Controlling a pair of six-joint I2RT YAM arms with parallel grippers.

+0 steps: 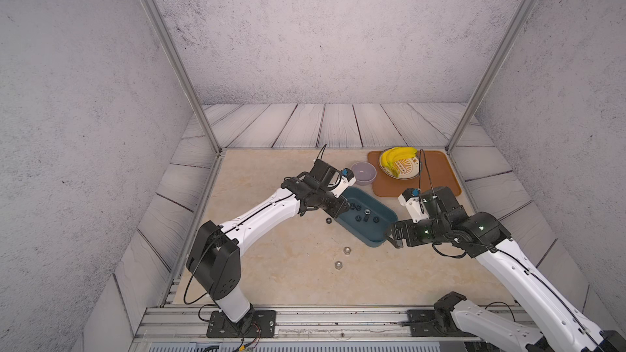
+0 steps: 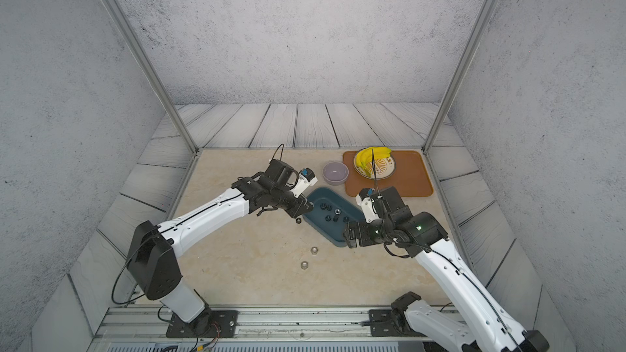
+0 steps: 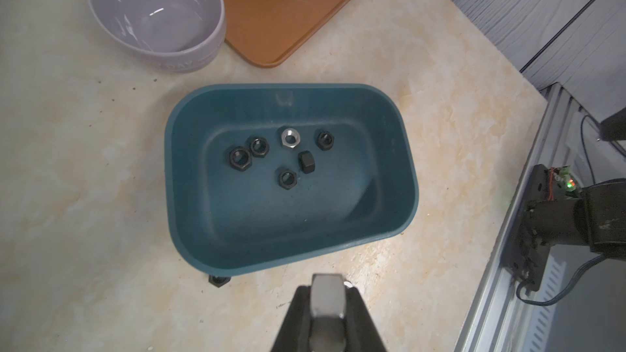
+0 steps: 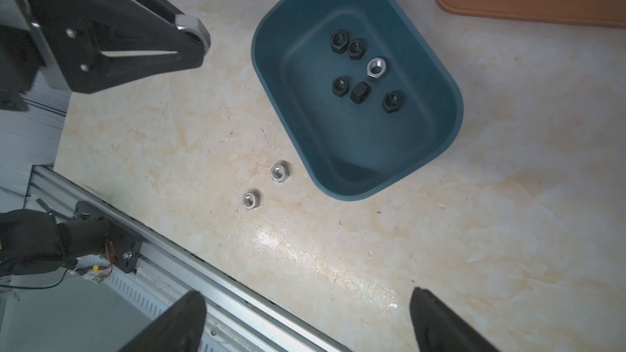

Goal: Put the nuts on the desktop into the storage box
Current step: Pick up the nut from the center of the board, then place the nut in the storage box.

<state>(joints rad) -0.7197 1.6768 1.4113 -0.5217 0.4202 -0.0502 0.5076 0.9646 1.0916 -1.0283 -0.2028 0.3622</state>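
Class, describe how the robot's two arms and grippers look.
Both the left arm and right arm have white shells between boxy black joints, with thin black cables looping outside. The left gripper and right gripper have black tapering fingers. Green lights dot the right arm.

Six nuts (image 3: 290,137) in storage box (image 3: 389,164), bowl (image 3: 159,11) behind

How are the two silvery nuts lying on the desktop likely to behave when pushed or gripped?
Both silvery nuts lie flat, holes up, so they'd probably slide rather than roll. Smooth metal on the glossy desktop may skid away. They look rigid, hardly fragile.
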